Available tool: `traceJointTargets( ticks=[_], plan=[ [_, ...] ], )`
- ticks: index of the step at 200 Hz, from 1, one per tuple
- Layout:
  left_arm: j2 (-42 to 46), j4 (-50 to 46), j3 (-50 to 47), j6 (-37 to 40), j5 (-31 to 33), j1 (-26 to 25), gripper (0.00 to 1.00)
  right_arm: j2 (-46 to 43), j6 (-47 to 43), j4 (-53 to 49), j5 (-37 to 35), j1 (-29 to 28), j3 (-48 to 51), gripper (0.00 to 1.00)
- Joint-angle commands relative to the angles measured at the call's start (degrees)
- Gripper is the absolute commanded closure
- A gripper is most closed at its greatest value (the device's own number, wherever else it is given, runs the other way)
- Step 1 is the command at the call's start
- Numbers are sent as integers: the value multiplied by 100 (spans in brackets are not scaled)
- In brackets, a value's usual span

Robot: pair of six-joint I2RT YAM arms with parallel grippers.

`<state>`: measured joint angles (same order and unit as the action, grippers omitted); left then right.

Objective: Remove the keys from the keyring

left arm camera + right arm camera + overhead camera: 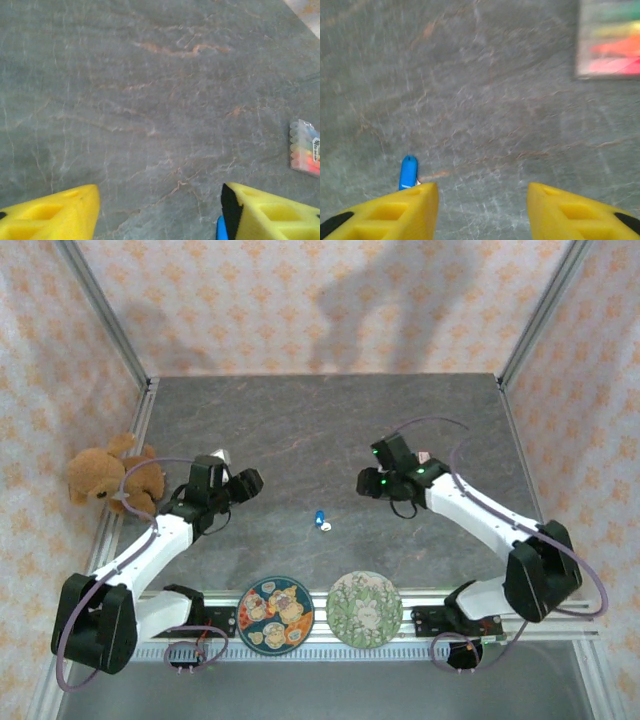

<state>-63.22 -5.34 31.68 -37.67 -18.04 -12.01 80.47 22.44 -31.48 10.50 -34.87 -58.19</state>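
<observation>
Keys (321, 519) look light, stiff and slippery, lying flat; the blue head (408, 172) seems the best pinch. Left gripper (160, 212) and right gripper (482, 212) gape, holding nothing.

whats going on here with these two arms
A small blue-capped bunch of keys lies on the grey stone-patterned table between two robot arms. The left gripper and the right gripper hover on either side of it, jaws apart, holding nothing. Neither is touching the keys.

Top view high, looking down over table (300, 420); both wrist views close, angled down, sharing marker pack (305, 148)
</observation>
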Motion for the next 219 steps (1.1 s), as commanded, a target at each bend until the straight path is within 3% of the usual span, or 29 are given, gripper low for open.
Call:
traceJointTargets(
  ticks=[1, 47, 91, 219],
  plan=[
    [226, -34, -419, -363, -276, -37, 31, 486, 51, -262, -379, -577, -356, 55],
    [400, 87, -889, -598, -332, -38, 31, 1406, 20, -436, -559, -1436, -977, 55],
    [624, 68, -1041, -663, -306, -38, 31, 2031, -38, -558, -618, -1856, -1381, 56],
    [750, 77, -1226, -718, -351, -40, 30, 3119, -265, -1164, -751, -2016, -2061, 65]
  ],
)
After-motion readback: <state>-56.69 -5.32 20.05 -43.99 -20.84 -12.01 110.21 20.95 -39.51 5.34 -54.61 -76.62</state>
